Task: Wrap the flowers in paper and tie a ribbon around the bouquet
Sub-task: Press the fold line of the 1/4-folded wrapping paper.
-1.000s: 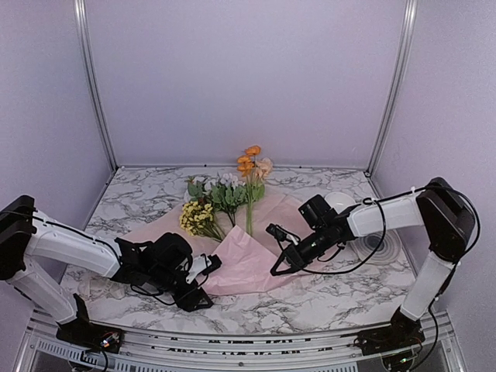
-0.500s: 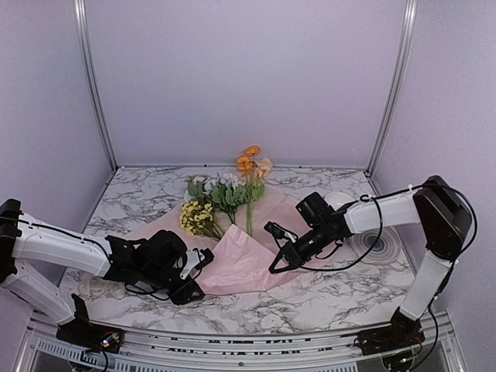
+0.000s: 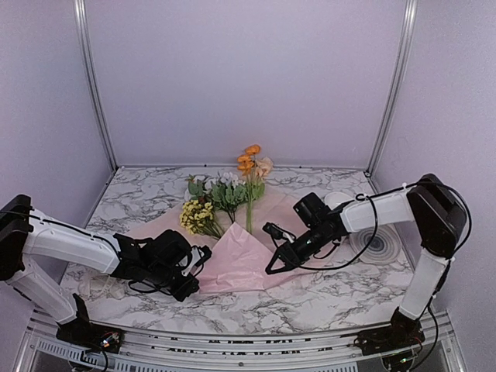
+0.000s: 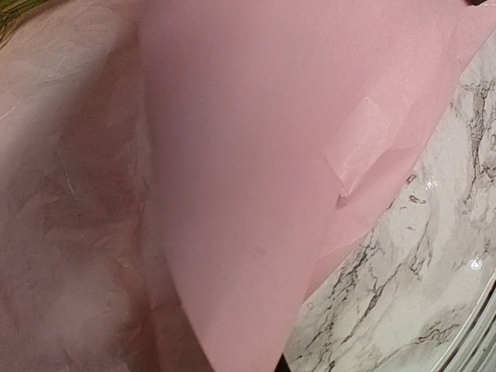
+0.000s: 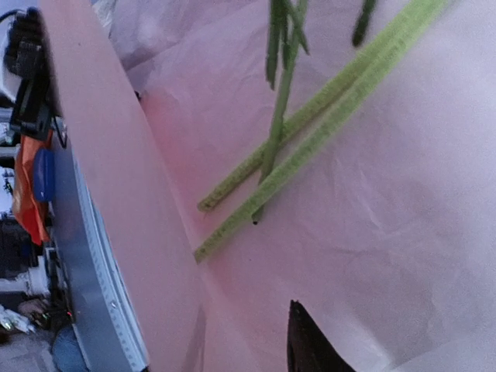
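Note:
The flowers (image 3: 225,194) lie with their heads toward the back wall and their green stems (image 5: 310,132) on the pink paper (image 3: 248,252). My left gripper (image 3: 195,262) is at the sheet's near left edge, shut on a raised fold of the paper (image 4: 232,155) that fills the left wrist view. My right gripper (image 3: 273,263) hovers over the sheet's near right part with its jaws parted. One dark fingertip (image 5: 306,345) shows above the paper (image 5: 372,194); the other is hidden by an upright fold. A pale band by my left forearm (image 3: 99,288) may be the ribbon.
A white rounded object (image 3: 339,201) and a round ringed disc (image 3: 380,246) sit on the marble table (image 3: 325,298) at the right, near my right arm. Lilac walls with metal posts close in the back and sides. The table's metal front rail (image 3: 232,341) runs along the near edge.
My left gripper has closed on the paper's near left edge. My right gripper has opened from shut and shifted slightly left over the sheet.

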Action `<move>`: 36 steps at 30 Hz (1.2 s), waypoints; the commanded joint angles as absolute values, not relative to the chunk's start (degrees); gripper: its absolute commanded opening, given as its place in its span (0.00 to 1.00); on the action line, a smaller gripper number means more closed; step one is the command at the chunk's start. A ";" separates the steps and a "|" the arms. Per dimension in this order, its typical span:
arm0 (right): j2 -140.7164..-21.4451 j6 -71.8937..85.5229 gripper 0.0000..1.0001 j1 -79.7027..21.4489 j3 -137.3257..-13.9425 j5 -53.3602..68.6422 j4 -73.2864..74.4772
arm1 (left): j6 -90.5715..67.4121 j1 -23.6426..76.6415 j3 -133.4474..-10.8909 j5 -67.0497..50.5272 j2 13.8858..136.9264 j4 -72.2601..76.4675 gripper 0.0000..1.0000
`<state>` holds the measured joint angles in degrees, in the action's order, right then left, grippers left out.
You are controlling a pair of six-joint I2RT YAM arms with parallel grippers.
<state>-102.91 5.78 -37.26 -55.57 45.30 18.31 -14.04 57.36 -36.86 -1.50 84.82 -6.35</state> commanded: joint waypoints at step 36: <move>-95.11 6.38 0.24 -35.88 -48.91 42.09 20.24 | -15.14 53.35 -33.60 -2.11 84.95 -5.69 0.00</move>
<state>-94.48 5.93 -36.10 -47.13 40.23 22.81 -15.22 54.04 -34.57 -2.55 84.07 -4.54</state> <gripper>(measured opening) 0.323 0.004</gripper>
